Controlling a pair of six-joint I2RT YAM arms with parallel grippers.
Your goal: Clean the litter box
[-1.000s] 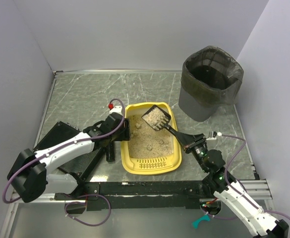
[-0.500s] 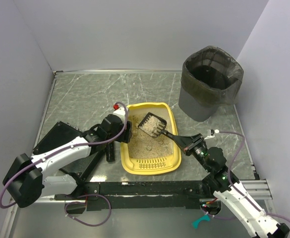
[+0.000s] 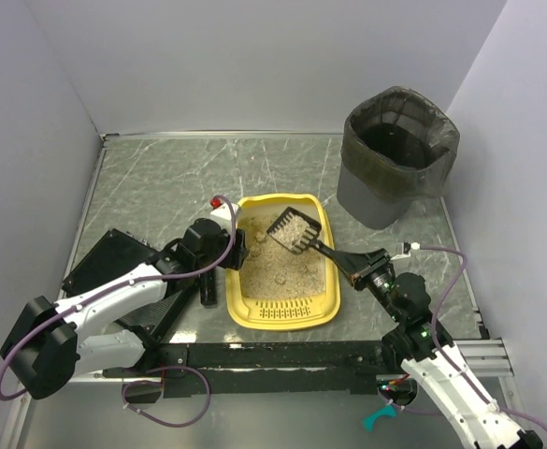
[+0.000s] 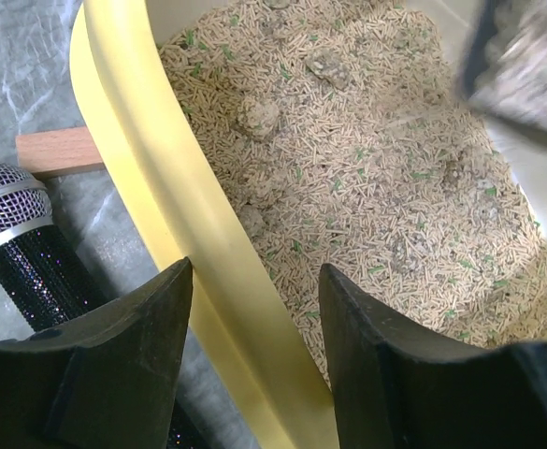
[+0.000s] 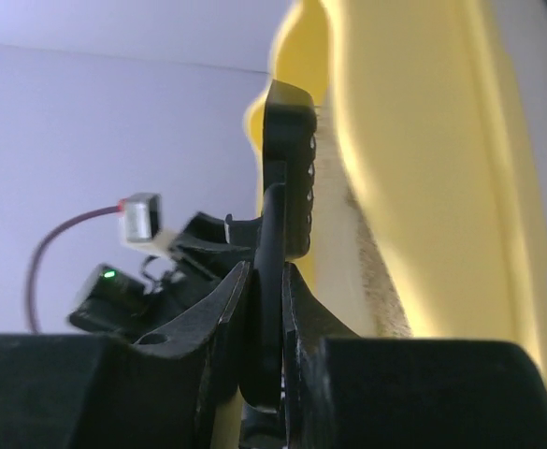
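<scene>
Two jobs here: right gripper [image 3: 353,270] clamps the loaded scoop [image 3: 293,229], so keep it level over the box [image 3: 282,319]; left gripper [image 4: 254,273] straddles its wall, grip unclear.

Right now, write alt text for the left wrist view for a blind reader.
The left tool straddles the yellow rim of the litter box, its black fingers apart. Beige pellet litter with a few clumps fills it; a microphone and wooden block lie outside, a blurred dark scoop upper right.
</scene>
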